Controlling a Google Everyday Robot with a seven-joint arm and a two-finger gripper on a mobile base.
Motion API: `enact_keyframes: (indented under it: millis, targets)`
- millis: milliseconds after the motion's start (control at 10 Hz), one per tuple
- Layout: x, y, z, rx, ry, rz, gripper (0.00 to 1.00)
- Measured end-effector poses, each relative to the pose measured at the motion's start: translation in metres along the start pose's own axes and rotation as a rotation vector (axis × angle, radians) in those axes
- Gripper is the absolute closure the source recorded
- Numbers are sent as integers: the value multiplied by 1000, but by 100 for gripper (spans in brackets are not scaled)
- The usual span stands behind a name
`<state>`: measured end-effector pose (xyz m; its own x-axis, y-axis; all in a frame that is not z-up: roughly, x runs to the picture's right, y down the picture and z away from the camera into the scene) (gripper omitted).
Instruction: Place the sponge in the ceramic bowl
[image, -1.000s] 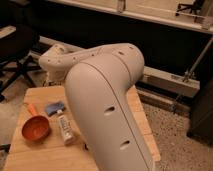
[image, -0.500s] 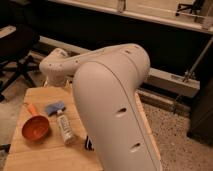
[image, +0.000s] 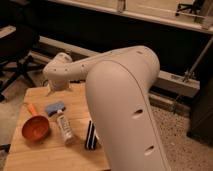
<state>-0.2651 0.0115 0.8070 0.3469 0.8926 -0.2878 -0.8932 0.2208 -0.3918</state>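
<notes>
Now the white arm (image: 120, 95) is seen swung further aside than half a second ago, so that the black bar with a white stripe (image: 91, 135), mostly hidden before, is fully uncovered on the table (image: 45, 156). The arm's wrist has been lowered slightly toward the far left part of the table. The gripper (image: 51, 89) is found below that wrist, above the table's far edge and just beyond the sponge (image: 55, 107); it is open. The objects themselves have not been shifted.

One sponge is counted, lying flat on the table, apart from the gripper and outside the bowl. One ceramic bowl (image: 35, 129) is counted, near the sponge on the left, with its handle pointed toward the far side. One white tube (image: 65, 128) is laid between the bowl and the single black bar.
</notes>
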Motion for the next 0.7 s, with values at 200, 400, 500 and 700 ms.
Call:
enact_keyframes:
  millis: [200, 400, 500, 700]
  targets:
    - [1, 0, 0, -1, -4, -50, 20]
    - [-1, 3, 2, 8, -8, -111, 20]
    - [-2, 8, 6, 37, 2, -191, 20]
    - [-6, 19, 15, 122, 38, -417, 20]
